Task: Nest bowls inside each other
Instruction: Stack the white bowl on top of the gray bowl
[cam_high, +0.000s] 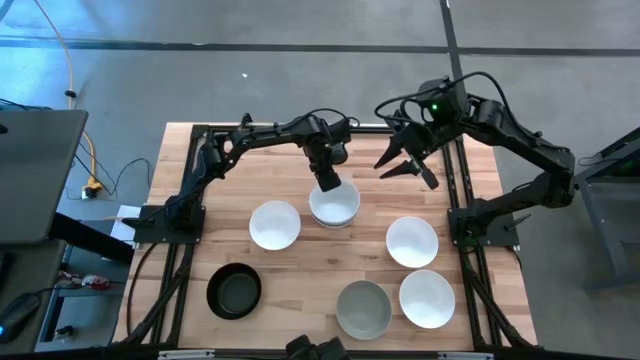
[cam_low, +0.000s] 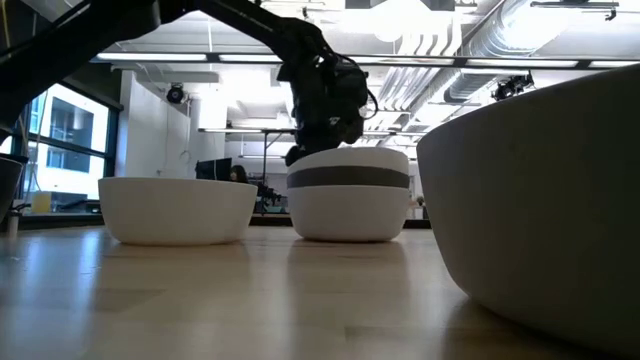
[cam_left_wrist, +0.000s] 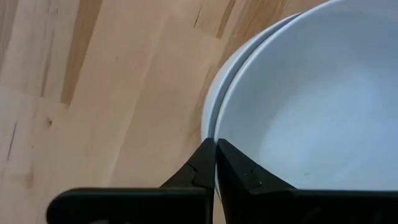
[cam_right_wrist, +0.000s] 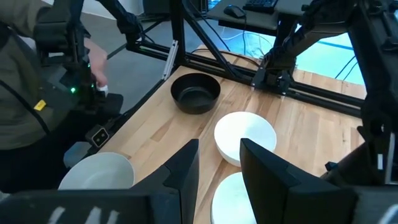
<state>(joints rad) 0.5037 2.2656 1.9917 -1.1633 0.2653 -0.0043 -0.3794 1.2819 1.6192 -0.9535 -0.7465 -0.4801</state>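
A stack of nested bowls (cam_high: 334, 204) stands mid-table, toward the far side. In the low view the stack (cam_low: 350, 195) shows a white bowl, a grey band and a white top bowl. My left gripper (cam_high: 328, 178) is shut on the top bowl at the stack's far-left side. Single bowls rest on their bases: white (cam_high: 274, 224), white (cam_high: 412, 241), white (cam_high: 427, 298), grey (cam_high: 363, 309) and black (cam_high: 234, 291). My right gripper (cam_high: 405, 160) hangs open above the table's far right, touching nothing. My left gripper pinches the rim of the top white bowl (cam_left_wrist: 219, 134) at the bowl's far-left side, one finger (cam_left_wrist: 249, 174) inside the bowl and one outside. The fingers come from above, pointing down. The bowl sits upright, nested in the stack.
Bare wood lies along the table's left side and near its middle. A black frame (cam_high: 190, 200) borders the table on both sides. In the right wrist view a person (cam_right_wrist: 37, 93) stands beyond the table edge. The grey bowl (cam_low: 540, 200) looms close in the low view.
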